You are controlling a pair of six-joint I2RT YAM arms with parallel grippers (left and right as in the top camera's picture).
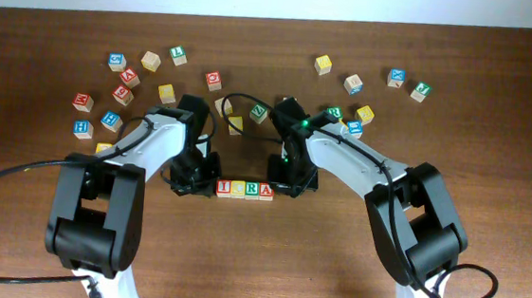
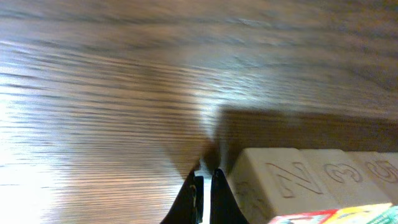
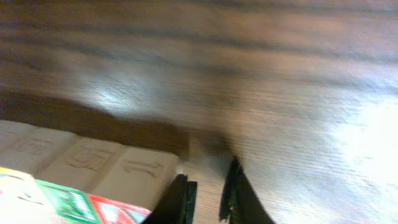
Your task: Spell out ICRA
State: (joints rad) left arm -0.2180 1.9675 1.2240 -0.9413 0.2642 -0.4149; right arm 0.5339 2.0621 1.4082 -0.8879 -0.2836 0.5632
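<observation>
I've got the row of blocks (image 1: 245, 189) sitting right between my two pincers on the table (image 1: 495, 138), towards the near side, about the middle. Four blocks in that row, side by side and touching. From above, the left one reads I and the two on the right read R and A. The second is faint but looks like a C.

My left pincer (image 2: 206, 190) is down at the tabletop, just beside the left end of the row. Its fingers (image 2: 219, 202) are drawn together with only a sliver between them and nothing in it. In its wrist view the end block stands just right of the fingers, pale carved sides showing. I can't tell whether finger and block touch.

My right pincer (image 3: 208, 186) is at the right end of the row, also low over the wood. There's a narrow gap between its fingers, and nothing is in it. The end block lies just left of the left finger, close but seemingly not touching.

The loose blocks (image 1: 150, 60) are scattered on the far side of the row. One bunch is far left, one is far right, and a few are near the middle between my arms. There are roughly twenty, but my arms hide some, so I can't fix the number.
</observation>
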